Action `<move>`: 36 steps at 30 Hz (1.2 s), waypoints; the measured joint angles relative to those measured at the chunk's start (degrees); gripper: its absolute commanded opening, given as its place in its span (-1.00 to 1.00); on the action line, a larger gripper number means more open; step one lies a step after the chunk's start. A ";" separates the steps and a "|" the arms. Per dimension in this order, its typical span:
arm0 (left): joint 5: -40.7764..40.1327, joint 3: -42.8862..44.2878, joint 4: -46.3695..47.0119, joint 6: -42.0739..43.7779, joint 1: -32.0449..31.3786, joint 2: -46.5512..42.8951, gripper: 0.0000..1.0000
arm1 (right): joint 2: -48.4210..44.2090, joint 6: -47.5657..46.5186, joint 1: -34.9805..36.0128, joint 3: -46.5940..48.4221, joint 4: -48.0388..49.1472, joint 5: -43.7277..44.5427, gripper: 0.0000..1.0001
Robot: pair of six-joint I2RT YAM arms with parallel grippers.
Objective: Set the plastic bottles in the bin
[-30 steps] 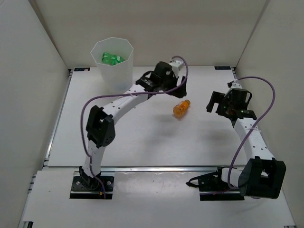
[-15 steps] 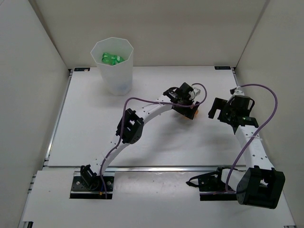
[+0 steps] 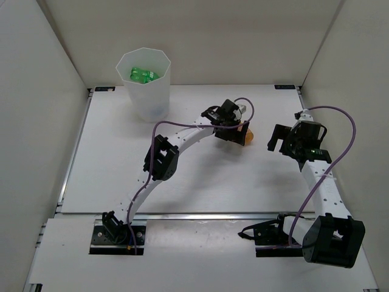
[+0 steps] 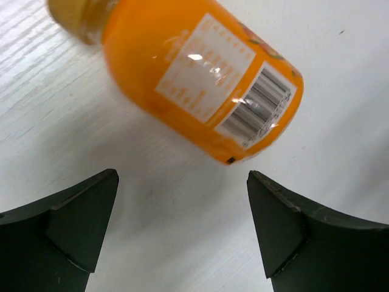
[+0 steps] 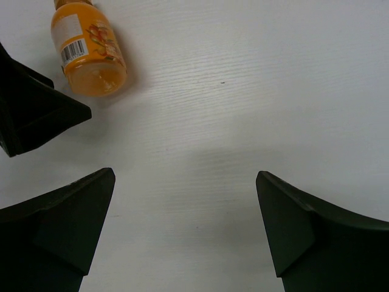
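Orange bottle (image 4: 194,79) on the counter (image 4: 340,91), left gripper (image 4: 182,225) open over it.
The bottle lies on its side, white barcode label up, just beyond the gripper's spread fingers and untouched. Only the top view shows the bin (image 3: 149,100), well apart at the far left, with a green bottle (image 3: 143,75) inside. The right gripper (image 5: 185,225) hangs open nearby.
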 measured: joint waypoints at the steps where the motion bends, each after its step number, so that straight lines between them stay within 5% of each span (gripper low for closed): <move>1: 0.76 -1.36 0.72 -0.96 0.44 -0.87 0.97 | 0.00 -0.11 0.00 0.15 0.02 0.00 0.98; 8: 6.64 -7.04 9.84 -10.58 3.04 -5.18 0.98 | 1.16 -1.31 0.07 0.42 -0.02 0.37 0.98; 11: 3.98 -5.29 12.07 -15.52 2.78 -4.83 0.98 | 1.73 -1.51 -0.55 0.42 -0.04 0.50 0.99; 16: -1.42 9.35 11.06 -25.42 2.47 1.09 0.97 | 2.62 -1.75 -1.36 0.63 -0.02 1.01 0.98; 30: -13.11 6.73 11.72 -34.16 0.35 7.10 0.98 | 4.02 -2.75 -1.46 1.51 2.03 1.49 0.98; 33: -14.58 7.10 10.75 -33.62 -0.37 7.15 0.66 | 2.49 -2.75 -1.79 0.68 2.69 1.38 0.98; 35: -15.45 7.10 9.81 -33.14 -0.48 7.15 0.00 | 1.38 -2.56 -2.10 0.28 2.91 1.42 1.00; 36: -15.72 7.10 9.29 -32.74 -0.52 7.15 -0.10 | 0.76 -2.51 -2.16 0.02 3.15 1.49 0.98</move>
